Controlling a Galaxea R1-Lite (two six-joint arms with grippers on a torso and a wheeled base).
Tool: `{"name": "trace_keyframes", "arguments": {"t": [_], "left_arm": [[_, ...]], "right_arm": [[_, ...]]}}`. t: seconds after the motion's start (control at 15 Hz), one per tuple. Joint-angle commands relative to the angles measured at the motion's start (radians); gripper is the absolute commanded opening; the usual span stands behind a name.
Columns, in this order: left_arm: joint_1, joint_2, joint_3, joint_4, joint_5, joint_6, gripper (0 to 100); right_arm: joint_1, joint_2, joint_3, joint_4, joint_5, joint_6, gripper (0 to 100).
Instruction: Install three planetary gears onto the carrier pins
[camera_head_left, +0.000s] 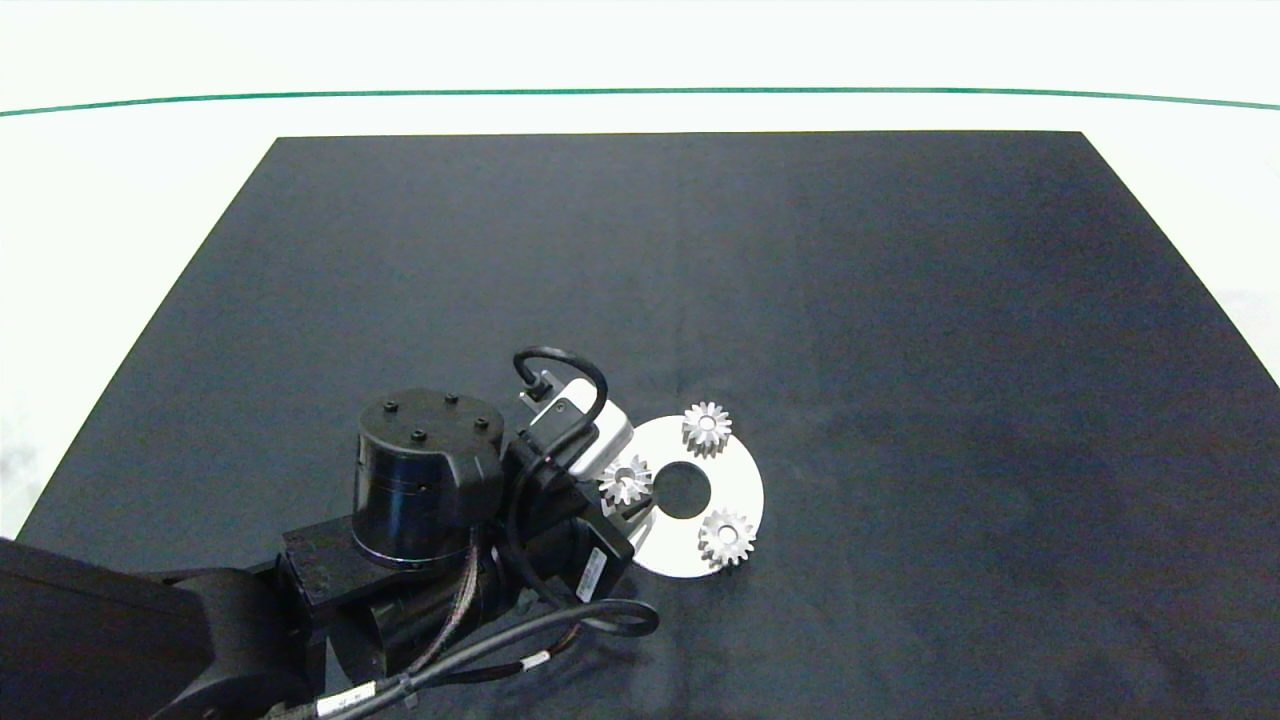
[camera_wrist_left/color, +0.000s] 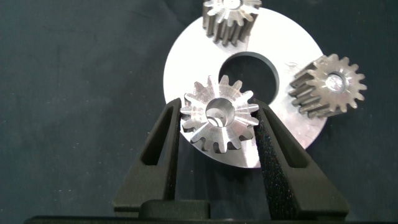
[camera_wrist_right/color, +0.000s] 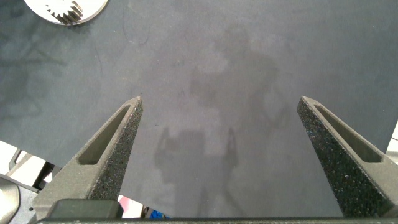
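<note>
The third gear is clasped by the left gripper over the disc's near-left edge; the right gripper is held agape, off aside.

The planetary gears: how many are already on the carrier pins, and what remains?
Two planetary gears already sit on the white disc. The left gripper flanks the third gear at the disc's edge; whether it is fully seated cannot be told. Left: seat it if needed and withdraw. The right gripper hovers open over the black mat.

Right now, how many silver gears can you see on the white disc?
3. One at the disc's far edge, one at its near edge, and one on its left side between the left tool's fingers.
</note>
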Motion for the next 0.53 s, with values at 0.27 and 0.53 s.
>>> {"name": "trace_keyframes", "arguments": {"t": [0.27, 0.53], "left_arm": [[0.001, 0.003, 0.011, -0.005, 0.001, 0.001, 7], [0.01, 0.001, 0.017, -0.007, -0.014, 0.001, 7]], "right_arm": [[0.0, -0.003, 0.0, 0.003, -0.002, -0.002, 100], [0.002, -0.003, 0.0, 0.003, -0.002, -0.002, 100]]}}
